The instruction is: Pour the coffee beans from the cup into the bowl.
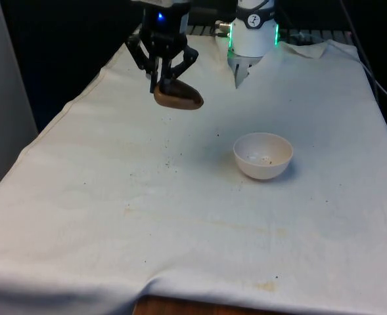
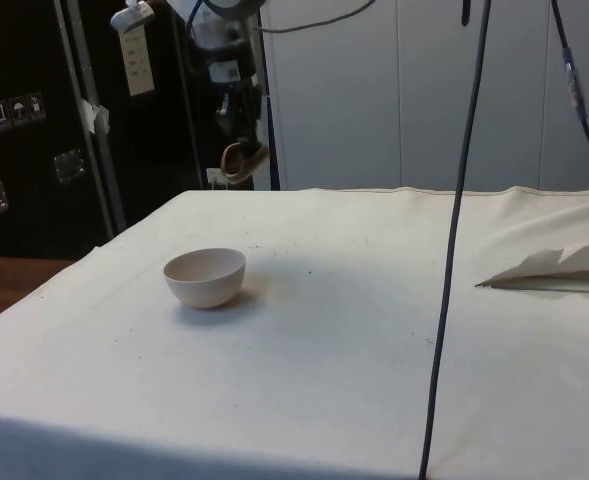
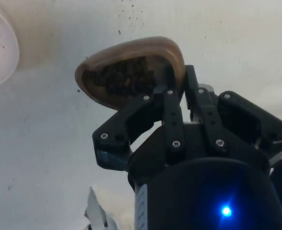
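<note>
White arm [image 1: 252, 29], black linked tool [image 1: 161, 77], silver screws

gripper [image 1: 161, 84] hangs in the air well above the table, at the front view's upper left, pointing down. fingers [image 3: 172, 103] clamped on the rim of a brown cup [image 1: 178, 96], which hangs below them. side view: gripper [image 2: 240, 140] at the far edge, wrist roughly vertical above it.
</note>
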Controlling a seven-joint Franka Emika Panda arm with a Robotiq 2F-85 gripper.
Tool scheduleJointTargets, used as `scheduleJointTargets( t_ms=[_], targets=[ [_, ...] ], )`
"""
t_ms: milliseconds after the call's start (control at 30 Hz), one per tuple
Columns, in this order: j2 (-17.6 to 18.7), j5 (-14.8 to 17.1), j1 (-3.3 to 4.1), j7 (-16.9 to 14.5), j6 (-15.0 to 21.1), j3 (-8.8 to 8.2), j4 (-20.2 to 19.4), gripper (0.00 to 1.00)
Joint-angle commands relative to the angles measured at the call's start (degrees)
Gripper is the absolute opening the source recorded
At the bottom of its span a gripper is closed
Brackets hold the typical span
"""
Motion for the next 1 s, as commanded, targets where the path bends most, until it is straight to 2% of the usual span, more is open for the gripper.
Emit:
scheduleJointTargets(
  t_ms=[0, 233, 267, 300, 533, 567, 600, 633, 667, 767, 900, 933, 967],
  targets=[
    [-0.17, -0.4, 0.52, 0.4, -0.4, -0.46, -0.06, 0.01],
    [-0.8, -4.58, 0.52, 4.18, -2.23, 1.6, 0.29, 0.01],
    [-0.46, -3.32, 0.0, 3.04, -1.49, 1.6, 0.29, 0.01],
    [-0.8, -4.58, 0.52, 4.18, -2.23, 1.6, 0.29, 0.01],
    [-0.8, -8.25, 0.52, 7.79, -4.13, 3.84, 1.09, 0.01],
    [-0.69, -8.71, 0.46, 8.25, -4.24, 4.13, 1.32, 0.01],
    [-0.92, -8.31, 0.0, 7.79, -3.67, 4.41, 0.92, 0.01],
    [-0.34, -9.51, 0.4, 9.11, -4.35, 4.64, 1.83, 0.01],
    [-0.17, -9.85, 0.34, 9.45, -4.35, 4.93, 2.01, 0.01],
    [0.74, -10.03, 0.11, 10.08, -4.58, 5.5, 3.32, 0.01],
    [2.23, -9.97, 0.29, 10.66, -5.04, 5.84, 5.56, 0.01],
    [2.12, -10.03, 0.0, 10.37, -4.3, 5.9, 5.27, 0.01],
    [3.09, -10.03, 0.29, 11.06, -5.5, 6.13, 6.82, 0.01]
  ],
)
